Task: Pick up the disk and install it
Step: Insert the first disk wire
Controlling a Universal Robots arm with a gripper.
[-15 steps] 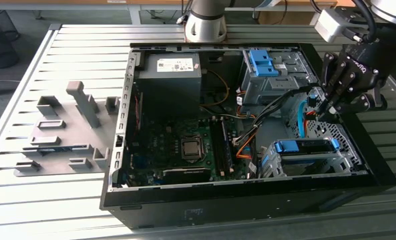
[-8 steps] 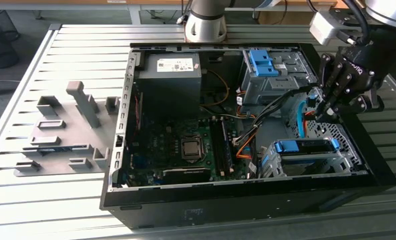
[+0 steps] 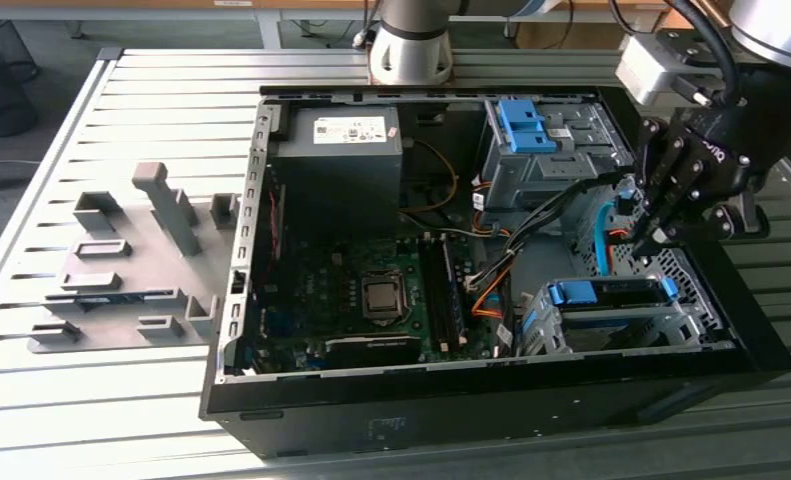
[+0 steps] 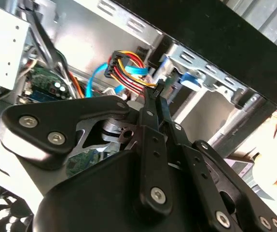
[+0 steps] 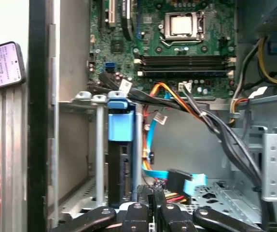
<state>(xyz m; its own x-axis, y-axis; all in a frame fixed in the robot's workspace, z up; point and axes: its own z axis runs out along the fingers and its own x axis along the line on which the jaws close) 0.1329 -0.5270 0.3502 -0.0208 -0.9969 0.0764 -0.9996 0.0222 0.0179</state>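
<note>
My gripper (image 3: 646,243), fingers pinched narrow and gripping nothing I can make out, is hanging just beside the cables (image 5: 179,181). The disk (image 3: 609,294) is sitting in the cage (image 3: 535,322), at the exterior view's near right. I am fearing the fingertips could be snagging a cable and pulling its plug loose.

Ext. overhead; wrist cams inside case (image 3: 502,405)
</note>
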